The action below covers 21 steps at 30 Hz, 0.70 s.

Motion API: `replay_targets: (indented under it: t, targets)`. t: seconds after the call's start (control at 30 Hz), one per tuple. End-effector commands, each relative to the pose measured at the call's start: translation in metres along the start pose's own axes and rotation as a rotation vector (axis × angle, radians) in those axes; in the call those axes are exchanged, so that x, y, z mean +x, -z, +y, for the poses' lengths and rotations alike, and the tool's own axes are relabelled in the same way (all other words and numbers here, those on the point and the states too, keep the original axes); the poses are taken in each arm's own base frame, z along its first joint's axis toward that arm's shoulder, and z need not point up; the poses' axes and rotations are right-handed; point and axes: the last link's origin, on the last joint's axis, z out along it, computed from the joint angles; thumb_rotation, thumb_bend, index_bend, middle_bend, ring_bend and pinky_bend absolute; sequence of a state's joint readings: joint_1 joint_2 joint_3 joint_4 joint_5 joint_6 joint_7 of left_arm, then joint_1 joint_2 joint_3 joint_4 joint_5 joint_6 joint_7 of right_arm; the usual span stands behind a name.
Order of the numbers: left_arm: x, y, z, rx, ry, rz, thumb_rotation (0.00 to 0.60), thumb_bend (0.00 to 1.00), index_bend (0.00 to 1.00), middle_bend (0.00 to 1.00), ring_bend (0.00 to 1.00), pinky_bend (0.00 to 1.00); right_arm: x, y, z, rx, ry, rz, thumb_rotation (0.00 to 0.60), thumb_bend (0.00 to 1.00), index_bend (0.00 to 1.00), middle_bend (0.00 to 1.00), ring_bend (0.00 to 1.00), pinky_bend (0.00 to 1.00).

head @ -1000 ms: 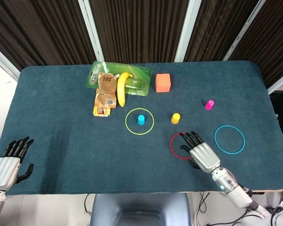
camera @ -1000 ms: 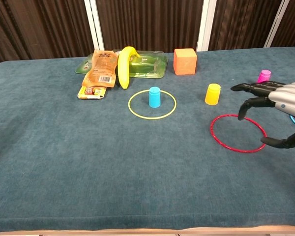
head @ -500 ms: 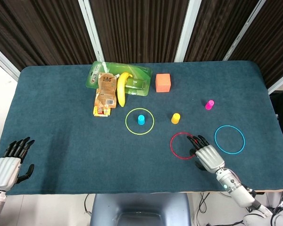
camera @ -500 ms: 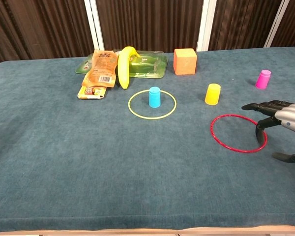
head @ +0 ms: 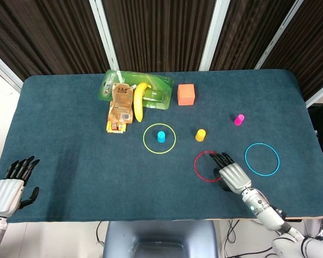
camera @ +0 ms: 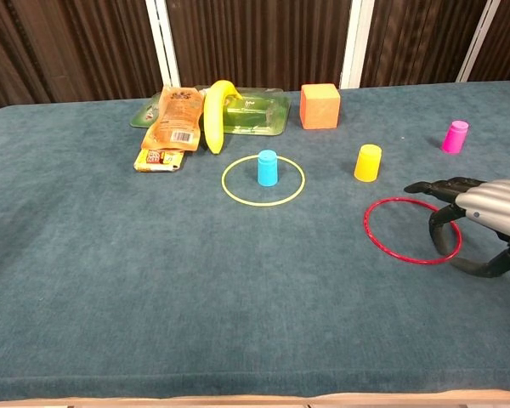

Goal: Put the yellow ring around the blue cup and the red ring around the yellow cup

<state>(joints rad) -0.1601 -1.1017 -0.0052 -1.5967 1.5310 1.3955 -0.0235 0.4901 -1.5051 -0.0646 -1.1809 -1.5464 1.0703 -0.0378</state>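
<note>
The yellow ring lies flat around the blue cup, also shown in the chest view as ring and cup. The yellow cup stands alone, just beyond the red ring, which lies flat on the cloth. My right hand hovers low at the red ring's right rim. Its fingers curve down onto the rim and the thumb tip nearly meets them there. My left hand hovers at the front left corner, holding nothing.
A blue ring lies right of my right hand, with a pink cup behind it. At the back are an orange cube, a banana, a snack pouch and a green tray.
My right hand dropped lower, slid back toward me off the ring's middle, then edged left so its fingers curl down onto the red ring's right rim. The ring has not moved.
</note>
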Motion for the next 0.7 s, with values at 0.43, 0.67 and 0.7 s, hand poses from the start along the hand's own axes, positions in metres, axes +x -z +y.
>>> replay_targets:
  t: [0.43,0.67,0.7]
  targets:
    - [-0.0005,0.0004,-0.0013,0.003,-0.002,-0.005,0.6,0.45,0.0,0.0,0.0,0.0,-0.0039,-0.0061,-0.0015,0.004,-0.007,-0.013,0.6,0.47,0.67,0.02,0.0,0.0]
    - [-0.0002,0.0011,-0.0015,0.004,-0.001,-0.003,0.6,0.45,0.0,0.0,0.0,0.0,-0.0056,-0.0068,-0.002,0.003,-0.007,-0.018,0.6,0.47,0.68,0.03,0.0,0.0]
    - [-0.0002,0.0012,-0.0015,0.004,-0.001,-0.003,0.6,0.45,0.0,0.0,0.0,0.0,-0.0057,-0.0069,-0.002,0.002,-0.007,-0.018,0.6,0.47,0.69,0.03,0.0,0.0]
